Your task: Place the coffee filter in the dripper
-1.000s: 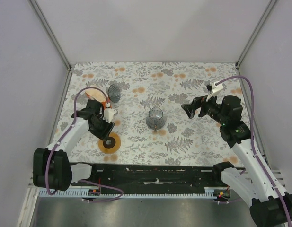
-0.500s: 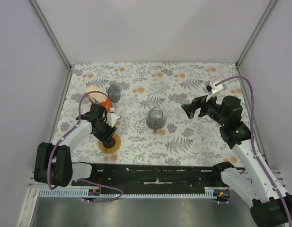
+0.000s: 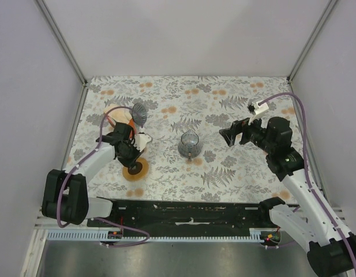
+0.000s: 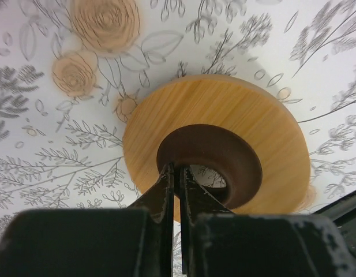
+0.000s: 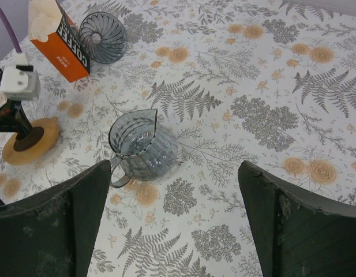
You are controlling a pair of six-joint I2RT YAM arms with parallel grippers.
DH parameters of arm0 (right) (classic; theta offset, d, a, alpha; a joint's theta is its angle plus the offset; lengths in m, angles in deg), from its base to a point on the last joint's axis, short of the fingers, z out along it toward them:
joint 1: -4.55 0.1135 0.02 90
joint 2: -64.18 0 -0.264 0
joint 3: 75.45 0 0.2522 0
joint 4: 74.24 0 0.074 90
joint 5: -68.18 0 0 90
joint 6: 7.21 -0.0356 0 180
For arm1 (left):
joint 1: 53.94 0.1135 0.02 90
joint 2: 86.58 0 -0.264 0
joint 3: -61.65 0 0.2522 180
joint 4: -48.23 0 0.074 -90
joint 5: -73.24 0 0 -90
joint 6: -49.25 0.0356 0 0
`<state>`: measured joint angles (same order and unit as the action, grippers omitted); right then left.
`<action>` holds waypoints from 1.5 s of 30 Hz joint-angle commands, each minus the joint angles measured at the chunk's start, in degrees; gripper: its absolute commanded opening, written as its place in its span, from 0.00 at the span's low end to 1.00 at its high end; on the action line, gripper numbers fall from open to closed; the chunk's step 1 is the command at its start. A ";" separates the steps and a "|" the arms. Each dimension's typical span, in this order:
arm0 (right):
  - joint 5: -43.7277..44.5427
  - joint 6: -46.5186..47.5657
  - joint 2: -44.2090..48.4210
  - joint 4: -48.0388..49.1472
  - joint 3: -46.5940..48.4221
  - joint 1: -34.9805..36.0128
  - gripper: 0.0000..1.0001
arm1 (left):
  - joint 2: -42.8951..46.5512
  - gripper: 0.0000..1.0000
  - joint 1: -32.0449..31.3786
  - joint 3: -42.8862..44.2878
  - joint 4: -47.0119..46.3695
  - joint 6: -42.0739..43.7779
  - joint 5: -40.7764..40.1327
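early step — staging the amber ring (image 4: pixel 224 109).
left gripper (image 4: pixel 176 173) pinches its rim, right gripper (image 5: pixel 173 173) spread; next i fetch the dripper (image 5: pixel 102 36).

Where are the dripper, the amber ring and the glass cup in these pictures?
dripper (image 5: pixel 111 34): right wrist view, ribbed inner wall.
amber ring (image 4: pixel 224 101): left wrist view, flat wooden face.
glass cup (image 5: pixel 154 154): right wrist view, ribbed side.

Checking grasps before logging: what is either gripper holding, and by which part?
Right gripper: open, nothing held. Left gripper: shut, tips at the near edge of the ring's hole; nothing shows between them, so whether it holds the ring cannot be told.
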<state>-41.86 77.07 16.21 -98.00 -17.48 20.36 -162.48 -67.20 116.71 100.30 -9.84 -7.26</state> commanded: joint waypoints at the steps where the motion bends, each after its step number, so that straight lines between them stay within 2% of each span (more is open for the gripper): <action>1: 2.37 0.71 -0.37 -1.42 3.95 2.55 0.98 | 3.90 0.02 0.69 8.69 3.16 -1.21 8.76; 4: -0.26 -0.43 -2.65 -2.65 6.85 7.11 0.98 | 7.69 0.02 0.78 15.54 8.43 -0.95 18.16; 7: -4.39 -1.06 -7.13 -2.92 10.62 15.00 0.98 | 7.35 0.02 0.78 23.54 15.38 -0.42 30.02; 11: -5.27 10.17 -10.57 -1.35 14.33 26.35 0.98 | 5.50 0.02 0.69 30.76 23.37 1.77 43.38; 15: -9.23 16.52 -11.53 6.38 13.54 29.80 0.98 | 5.49 0.02 0.34 37.17 33.04 9.23 53.59; 18: -9.95 15.92 -13.81 11.38 14.94 31.55 0.98 | 7.69 0.02 -0.71 38.85 34.91 10.66 57.55; 24: -0.20 16.18 -19.35 18.16 17.14 38.23 0.94 | 8.05 0.02 -1.33 39.21 32.98 5.92 61.96; 27: 2.36 14.51 -21.02 21.94 17.14 39.12 0.88 | 8.05 0.02 -1.42 38.60 31.48 4.33 62.31; 33: 0.96 11.87 -21.99 27.22 16.70 39.56 0.69 | 8.13 0.02 -1.51 37.10 28.85 1.70 62.93; 38: 0.87 11.69 -24.54 26.26 18.28 40.35 0.64 | 7.87 0.02 -1.51 36.49 25.95 -1.29 63.28; 39: 1.05 11.43 -24.89 26.26 18.28 40.52 0.60 | 7.70 0.02 -1.51 36.14 25.07 -1.91 63.28; 41: 2.62 10.47 -25.16 26.35 18.46 40.61 0.46 | 7.78 0.02 -1.51 35.52 23.84 -3.31 63.28; 43: 5.95 9.67 -25.34 25.82 18.64 40.61 0.21 | 7.70 0.02 -1.51 34.99 22.52 -4.72 62.84; 45: 9.47 9.23 -25.25 23.55 19.07 40.61 0.00 | 7.52 0.02 -1.42 34.90 20.51 -7.26 60.31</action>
<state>-40.63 88.79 -8.16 -77.43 -2.25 60.58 -155.33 -67.41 152.01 126.11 -10.95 51.89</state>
